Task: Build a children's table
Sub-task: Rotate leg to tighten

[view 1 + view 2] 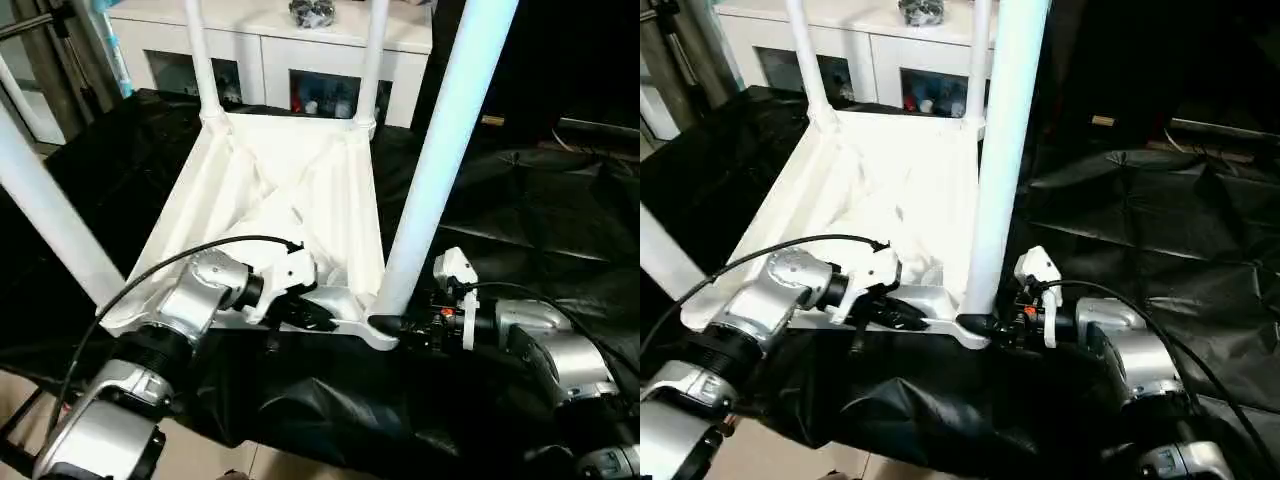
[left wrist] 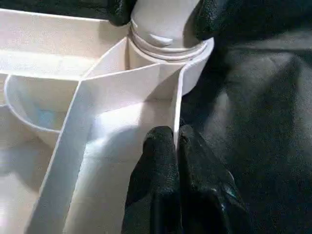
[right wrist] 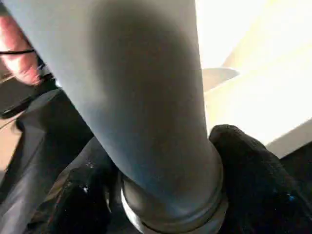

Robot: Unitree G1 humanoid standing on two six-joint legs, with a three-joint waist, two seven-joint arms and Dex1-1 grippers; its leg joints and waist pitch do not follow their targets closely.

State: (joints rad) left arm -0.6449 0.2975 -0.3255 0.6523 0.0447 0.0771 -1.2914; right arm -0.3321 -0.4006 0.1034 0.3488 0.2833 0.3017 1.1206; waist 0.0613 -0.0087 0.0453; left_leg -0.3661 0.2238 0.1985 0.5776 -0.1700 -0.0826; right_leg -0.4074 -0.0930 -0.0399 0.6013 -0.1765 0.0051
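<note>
Seating the near-right leg [image 1: 440,150] in the upturned children's table [image 1: 290,190] on the black-draped worktop [image 1: 540,220], the right end effector [image 1: 400,328] clasps its ridged base. The left end effector [image 2: 176,146], closed, pinches the near rim; pressing the leg home probably comes next.

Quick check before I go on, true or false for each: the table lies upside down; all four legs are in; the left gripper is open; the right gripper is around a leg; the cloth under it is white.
1. The table lies upside down. True.
2. Four legs stand in its corners. True.
3. The left gripper is open. False: it is shut on a rib.
4. The right gripper is around the near right leg. True.
5. The cloth is white. False: black.
</note>
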